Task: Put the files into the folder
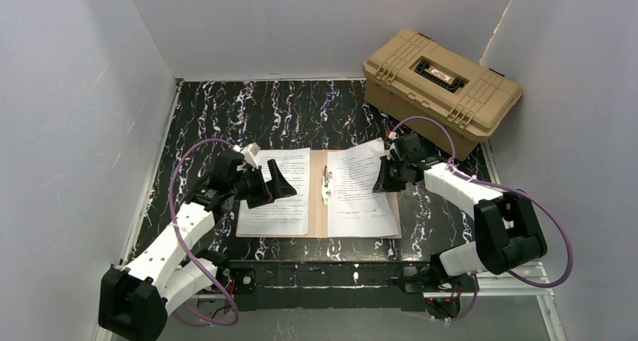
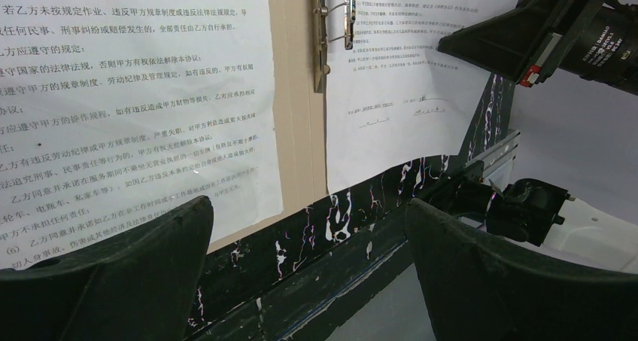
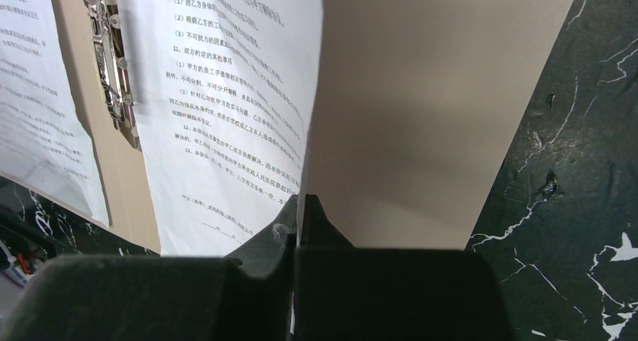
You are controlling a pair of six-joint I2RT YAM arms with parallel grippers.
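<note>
- The folder lies open at the 6 o'clock side of the desk, its near edge close to the desk's near edge.
- Bare desk runs from the folder toward 12 o'clock. A tan case fills the 1 o'clock corner, and white walls close in at 9 and 3 o'clock.
- The left sheet lies flat on the folder's left half. The right sheet is on the right half, with its 3 o'clock edge lifted and curled.
- The left gripper hangs over the left sheet's 9 o'clock side, with its jaws spread wide and nothing between them.
- The right gripper is pinched onto the right sheet's 3 o'clock edge.
- Only the right wrist view shows this pinch closely. The right gripper grips the paper's edge above the folder's bare tan inside.
- The left wrist view shows the black fingers far apart and the silver clip at the spine.
- Both sheets are white with lines of small black print, and the folder is plain tan card.
</note>
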